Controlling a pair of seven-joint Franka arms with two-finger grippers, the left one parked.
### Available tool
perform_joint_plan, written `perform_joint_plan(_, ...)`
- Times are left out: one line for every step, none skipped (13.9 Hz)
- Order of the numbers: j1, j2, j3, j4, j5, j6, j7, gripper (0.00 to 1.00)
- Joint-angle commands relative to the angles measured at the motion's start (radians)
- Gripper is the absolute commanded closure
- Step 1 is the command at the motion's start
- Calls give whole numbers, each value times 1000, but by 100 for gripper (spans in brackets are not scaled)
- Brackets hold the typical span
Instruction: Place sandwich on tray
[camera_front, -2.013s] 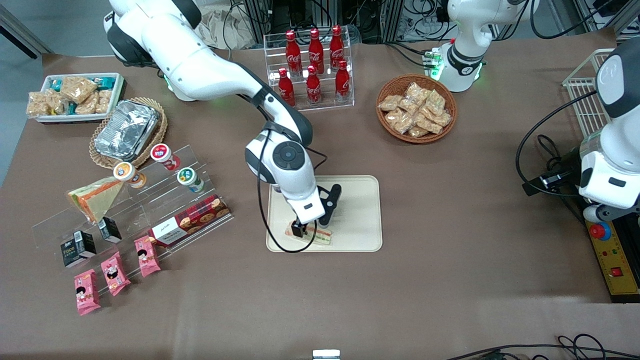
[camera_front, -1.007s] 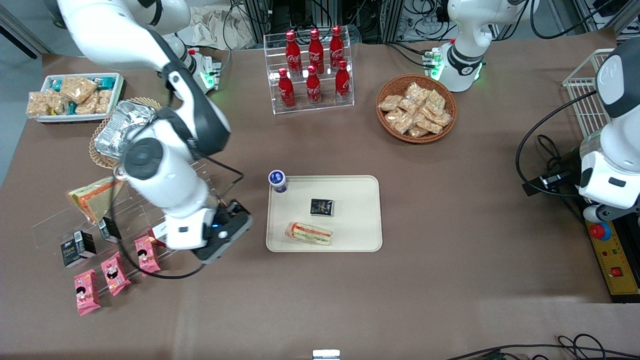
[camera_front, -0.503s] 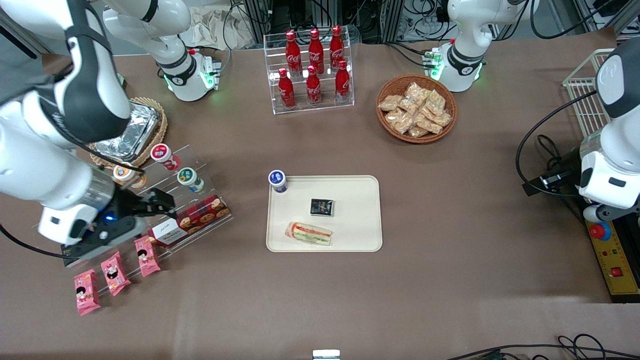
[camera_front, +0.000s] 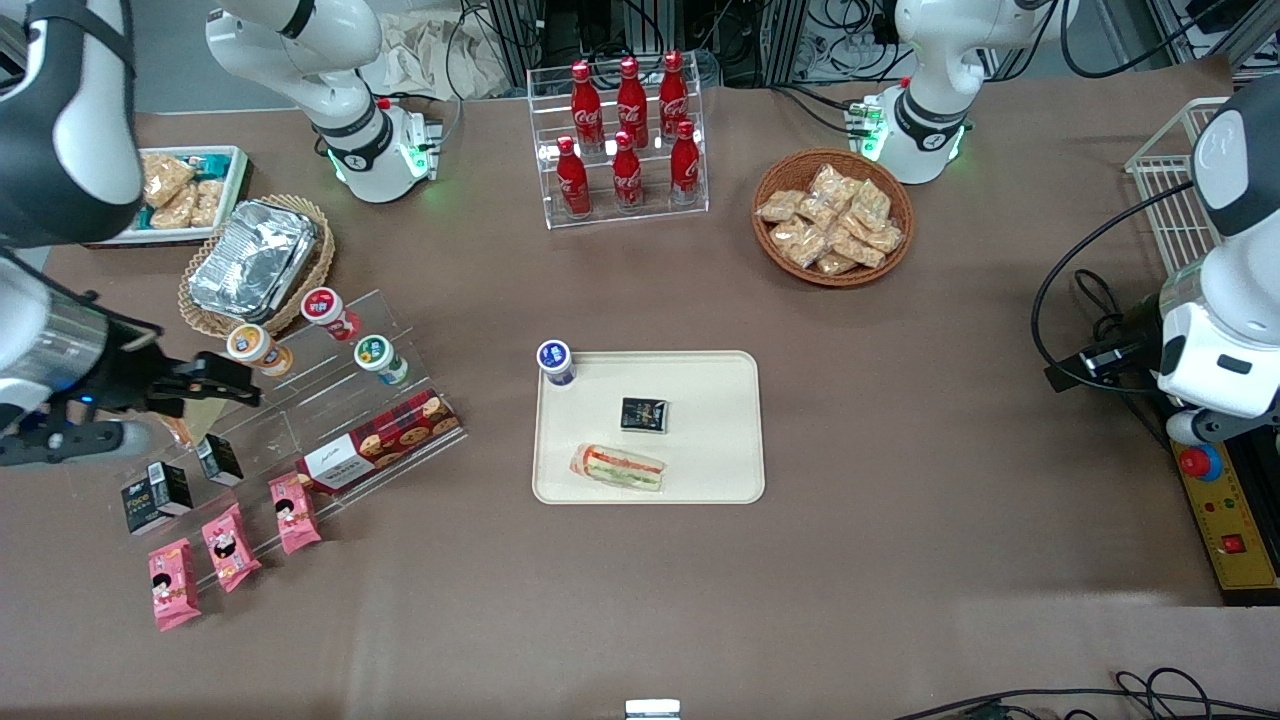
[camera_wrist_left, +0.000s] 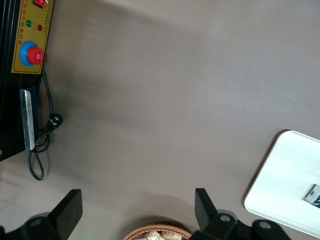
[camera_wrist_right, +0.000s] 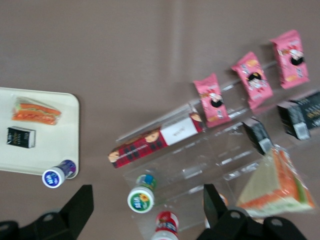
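A brown cloth-covered table fills the scene under even overhead lighting. Farther from the front camera than the table, aluminium frame profiles and black cable bundles are visible. A grey floor shows at the working arm's end.
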Motion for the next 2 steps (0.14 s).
perform_joint_plan(7, -40, -36, -21, 11, -24, 14, 2)
perform_joint_plan(7, -44, -45, -23, 10, -27, 14, 2)
